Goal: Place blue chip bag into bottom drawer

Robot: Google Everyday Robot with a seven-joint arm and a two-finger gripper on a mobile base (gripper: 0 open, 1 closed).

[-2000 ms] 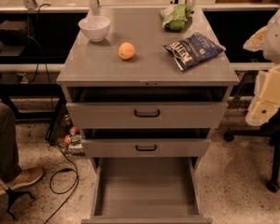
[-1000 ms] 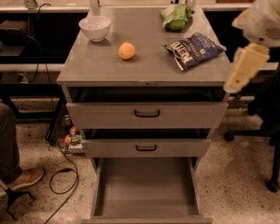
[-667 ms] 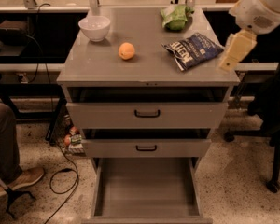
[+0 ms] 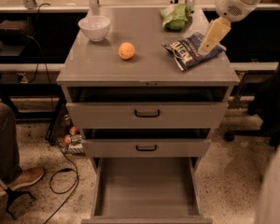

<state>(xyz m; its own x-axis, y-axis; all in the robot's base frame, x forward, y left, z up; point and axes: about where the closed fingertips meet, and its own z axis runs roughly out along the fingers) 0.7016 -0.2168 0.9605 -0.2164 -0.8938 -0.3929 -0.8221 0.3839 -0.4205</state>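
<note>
While the blue chip bag (image 4: 189, 54) lies flat on the right side of the grey cabinet top (image 4: 144, 66), the camera view shows the gripper (image 4: 206, 45) hanging over the bag's right half, reaching in from the upper right. Its pale tip is over or just at the glossy surface. I cannot tell whether it touches, nor whether the gripper is open or closed, since it reads as one tan shape from this angle. The bag is not lifted. Behind it sits a green bag (image 4: 176, 17), to its left an orange (image 4: 126, 50), and near the far left corner a white bowl (image 4: 94, 28), all apart from the gripper. Below, the bottom drawer (image 4: 147, 185) is pulled well out, its plain grey inside open to view.

By my judgement the step in hand is the reach for the pick-up, so the task is in its early part. The next move calls for settling onto the bag and gripping firmly enough that the slick foil does not slip, then lifting clear of the top's front edge and carrying the bag down over the open drawer
</note>
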